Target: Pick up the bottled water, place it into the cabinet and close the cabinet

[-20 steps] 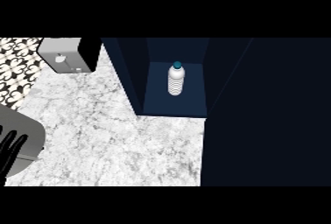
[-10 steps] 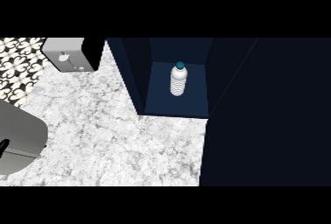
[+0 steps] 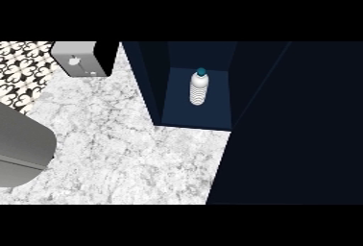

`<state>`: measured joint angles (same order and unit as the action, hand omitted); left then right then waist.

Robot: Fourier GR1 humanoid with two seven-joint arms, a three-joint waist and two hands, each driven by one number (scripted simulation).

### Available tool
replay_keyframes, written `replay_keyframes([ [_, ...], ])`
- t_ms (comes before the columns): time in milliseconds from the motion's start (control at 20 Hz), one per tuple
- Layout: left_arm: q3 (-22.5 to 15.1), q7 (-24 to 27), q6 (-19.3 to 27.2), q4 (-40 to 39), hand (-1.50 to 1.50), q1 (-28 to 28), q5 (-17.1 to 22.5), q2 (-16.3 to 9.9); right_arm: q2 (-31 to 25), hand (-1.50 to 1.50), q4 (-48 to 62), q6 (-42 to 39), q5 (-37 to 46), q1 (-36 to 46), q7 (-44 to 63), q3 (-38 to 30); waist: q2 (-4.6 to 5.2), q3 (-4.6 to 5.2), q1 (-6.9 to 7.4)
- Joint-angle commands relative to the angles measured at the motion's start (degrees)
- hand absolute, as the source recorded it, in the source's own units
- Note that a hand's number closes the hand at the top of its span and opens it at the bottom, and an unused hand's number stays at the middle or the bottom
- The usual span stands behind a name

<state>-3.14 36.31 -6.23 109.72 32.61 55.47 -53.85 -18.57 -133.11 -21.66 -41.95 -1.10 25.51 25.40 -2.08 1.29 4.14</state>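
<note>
The bottle (image 3: 200, 87) is seen upright inside the open cabinet (image 3: 195, 120). No hand is visible; its state cannot be told. A careless door swing could topple the bottle.

white marble counter (image 3: 135, 153); grey appliance (image 3: 79, 58) on far left corner.

A white marble counter (image 3: 135, 144) with grey veining filled the lower left and middle of the head view. At its far left corner stood a grey boxy appliance (image 3: 77, 58) with a black side, its face bearing a small round mark. Behind it, along the upper left edge, ran a strip of black-and-white patterned tile (image 3: 25, 67), which met the marble at a slanting line.
</note>
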Motion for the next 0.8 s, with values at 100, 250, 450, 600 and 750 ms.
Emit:
replay_keyframes([
  [100, 2.6, 1.31, -3.57, -1.36, -1.5, 2.09, 0.9, -0.88, 7.2, 1.5, -0.31, 12.15, 9.75, 10.82, 5.42, 5.22, 0.28, -0.06, 1.14],
  [250, 3.39, 0.8, -5.66, -1.54, -1.5, 2.35, 1.71, -1.92, 12.04, 1.5, 3.94, 16.98, 12.0, 18.85, 8.0, 6.85, 1.0, -0.23, 1.88],
  [450, 5.33, 0.95, -7.89, -0.59, -1.5, 3.44, 2.69, -2.93, 18.19, 1.5, 13.33, 20.72, 11.28, 29.98, 13.89, 11.91, 1.55, -0.6, 3.8],
  [600, 6.6, 2.6, -11.32, -3.24, -1.5, 5.46, 2.43, -2.37, 18.38, 1.5, 17.18, 24.68, 5.07, 39.08, 16.79, 13.72, 1.66, -0.8, 3.19],
  [750, 7.91, 3.12, -12.06, -3.77, -1.5, 5.86, 2.62, -1.78, 18.48, 1.5, 24.14, 23.79, -1.73, 49.3, 12.75, 12.47, 2.21, -0.96, 3.04],
])
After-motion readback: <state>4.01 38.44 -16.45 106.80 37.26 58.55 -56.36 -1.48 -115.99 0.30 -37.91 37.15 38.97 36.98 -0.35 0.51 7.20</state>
